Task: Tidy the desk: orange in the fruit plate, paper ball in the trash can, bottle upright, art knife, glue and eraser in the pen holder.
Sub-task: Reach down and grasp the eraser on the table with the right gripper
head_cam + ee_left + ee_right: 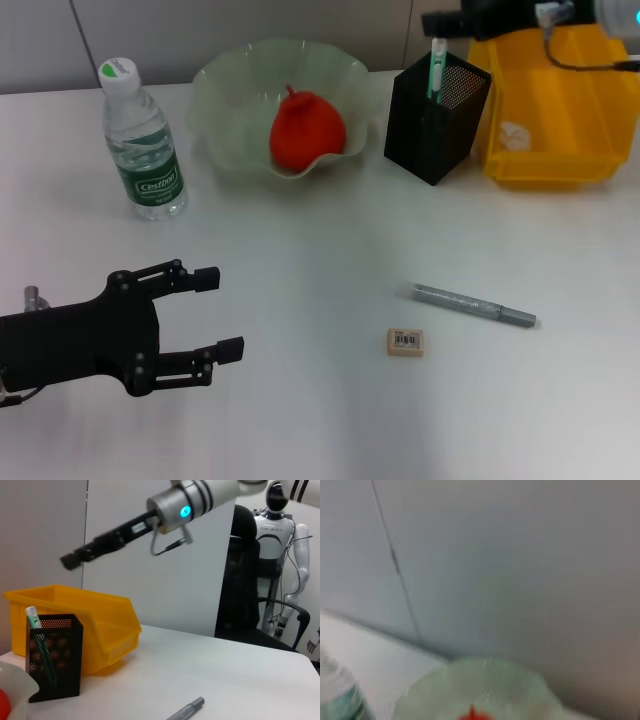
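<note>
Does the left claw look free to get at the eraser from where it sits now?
Probably yes. The left claw sits open low over the table, and only bare surface lies between it and the eraser; the art knife lies beyond.

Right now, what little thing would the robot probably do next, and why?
Probably lower the right gripper toward the art knife. The eraser and the art knife lie loose on the table, outside the pen holder, while the orange sits in the fruit plate and the bottle stands upright. The right gripper is over the holder.
</note>
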Controlling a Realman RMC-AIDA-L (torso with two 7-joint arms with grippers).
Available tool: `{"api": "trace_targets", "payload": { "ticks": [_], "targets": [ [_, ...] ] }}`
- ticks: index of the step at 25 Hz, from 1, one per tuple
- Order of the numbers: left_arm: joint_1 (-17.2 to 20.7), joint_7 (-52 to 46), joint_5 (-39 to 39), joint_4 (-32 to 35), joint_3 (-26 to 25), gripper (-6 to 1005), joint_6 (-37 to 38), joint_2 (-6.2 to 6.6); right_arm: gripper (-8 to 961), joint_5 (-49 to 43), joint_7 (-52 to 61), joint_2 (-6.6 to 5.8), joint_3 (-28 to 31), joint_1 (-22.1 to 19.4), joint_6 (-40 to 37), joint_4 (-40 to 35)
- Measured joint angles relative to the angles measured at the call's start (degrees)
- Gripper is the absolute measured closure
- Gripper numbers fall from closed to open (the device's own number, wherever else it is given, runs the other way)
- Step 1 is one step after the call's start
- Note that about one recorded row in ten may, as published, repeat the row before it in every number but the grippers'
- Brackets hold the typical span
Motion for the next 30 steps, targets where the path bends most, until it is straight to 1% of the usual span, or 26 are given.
{"api": "trace_targets", "payload": {
  "ticks": [1,2,4,5,6,8,9,10,11,12,14,15,16,19,20,21,24,25,30],
  "targets": [
    [0.01,0.04,0.0,0.0,0.0,172,0.01,0.01,328,0.0,0.0,0.0,0.0,0.0,0.0,0.0],
    [0.01,0.08,0.0,0.0,0.01,172,0.02,0.01,328,-2.22,1.94,-0.04,-0.01,0.42,-3.4,-2.17],
    [-0.06,0.1,0.0,0.0,0.0,172,0.06,0.02,328,-6.94,5.22,-0.05,-0.24,1.81,-10.81,-6.14],
    [-0.13,0.06,0.01,0.0,0.0,172,0.1,0.03,328,-11.41,7.87,-0.05,-1.63,3.81,-17.7,-8.16],
    [-0.13,0.06,0.01,0.0,0.0,172,0.1,0.03,328,-11.41,7.87,-0.05,-1.63,3.81,-17.7,-8.16],
    [-0.19,0.04,0.0,0.0,0.0,172,0.13,0.04,328,-15.11,9.93,-0.1,-3.53,6.0,-22.95,-8.3],
    [-0.21,0.04,0.01,0.01,0.0,172,0.13,0.04,328,-17.15,10.68,-0.12,-4.64,7.45,-25.64,-7.63],
    [-0.21,0.03,0.01,0.0,0.03,172,0.13,0.04,328,-19.83,11.22,-0.12,-6.12,9.69,-28.83,-5.33],
    [-0.21,0.03,0.01,0.0,0.03,172,0.13,0.04,328,-19.83,11.22,-0.12,-6.12,9.69,-28.83,-5.33],
    [-0.22,0.04,0.01,-0.01,0.04,172,0.13,0.02,328,-20.71,11.27,-0.08,-6.69,10.58,-29.97,-3.9],
    [-0.22,0.06,0.0,-0.04,0.04,172,0.1,-0.01,327,-21.54,11.25,0.04,-8.07,12.47,-30.87,0.11],
    [-0.23,0.07,0.0,-0.05,0.02,172,0.09,-0.02,327,-21.74,10.89,0.06,-9.34,13.86,-30.7,4.01],
    [-0.23,0.07,0.0,-0.05,0.02,172,0.09,-0.02,327,-21.74,10.89,0.06,-9.34,13.86,-30.7,4.01],
    [-0.24,0.06,0.0,-0.07,0.0,172,0.12,-0.03,327,-22.06,9.49,0.14,-11.25,15.35,-28.6,10.04],
    [-0.21,0.02,0.0,-0.08,0.0,172,0.13,-0.05,327,-22.27,8.65,0.21,-12.7,16.04,-26.64,13.27],
    [-0.21,0.02,0.0,-0.08,0.0,172,0.13,-0.05,327,-22.27,8.65,0.21,-12.7,16.04,-26.64,13.27],
    [-0.11,0.01,0.0,-0.08,0.0,172,0.14,-0.05,327,-22.39,7.61,0.28,-15.13,16.78,-23.83,16.84],
    [-0.09,0.01,0.0,-0.08,0.0,172,0.14,-0.05,327,-22.39,7.09,0.37,-16.87,17.02,-21.83,18.3],
    [-0.19,0.14,0.0,-0.64,0.0,172,0.08,-0.14,327,-21.98,5.43,0.59,-18.97,17.21,-18.01,20.99]
  ]
}}
